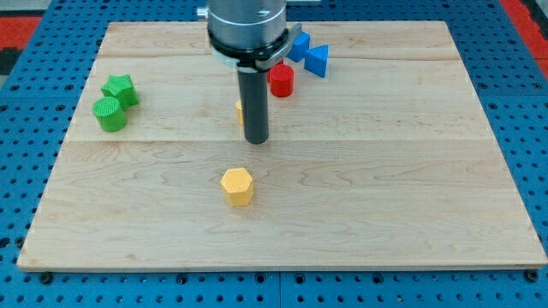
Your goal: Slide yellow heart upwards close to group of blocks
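Observation:
My tip (257,140) rests on the wooden board (385,197), a little above its middle. A yellow block (240,111) shows as a sliver at the rod's left side, mostly hidden behind it, so I cannot make out its shape. A yellow hexagon-like block (237,186) lies below the tip and slightly to the view's left, apart from it. A red cylinder (281,80) stands just up and right of the rod. Two blue blocks (298,47) (318,60) sit above the red cylinder, near the top edge.
A green star (120,87) and a green cylinder (110,114) sit together near the board's left edge. The arm's grey body (247,26) hangs over the top middle of the board. Blue pegboard surrounds the board.

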Available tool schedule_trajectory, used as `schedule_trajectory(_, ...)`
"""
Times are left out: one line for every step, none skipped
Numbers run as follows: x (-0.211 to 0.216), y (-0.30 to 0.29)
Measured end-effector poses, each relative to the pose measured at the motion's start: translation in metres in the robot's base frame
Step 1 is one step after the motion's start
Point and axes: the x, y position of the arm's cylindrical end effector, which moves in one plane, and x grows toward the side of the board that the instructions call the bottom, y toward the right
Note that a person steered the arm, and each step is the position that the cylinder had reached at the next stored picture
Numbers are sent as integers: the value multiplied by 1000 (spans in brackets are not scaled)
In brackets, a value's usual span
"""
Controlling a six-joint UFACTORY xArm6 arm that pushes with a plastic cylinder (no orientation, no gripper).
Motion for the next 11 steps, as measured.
schedule_trajectory(-25,2)
schedule_trajectory(-34,2)
schedule_trajectory(-28,2)
schedule_trajectory(-7,2)
schedule_trajectory(1,1)
schedule_trajectory(-2,-1)
schedule_trajectory(-7,-1)
schedule_trajectory(-16,-4)
schedule_trajectory(-17,-4)
schedule_trajectory(-4,29)
schedule_trajectory(67,56)
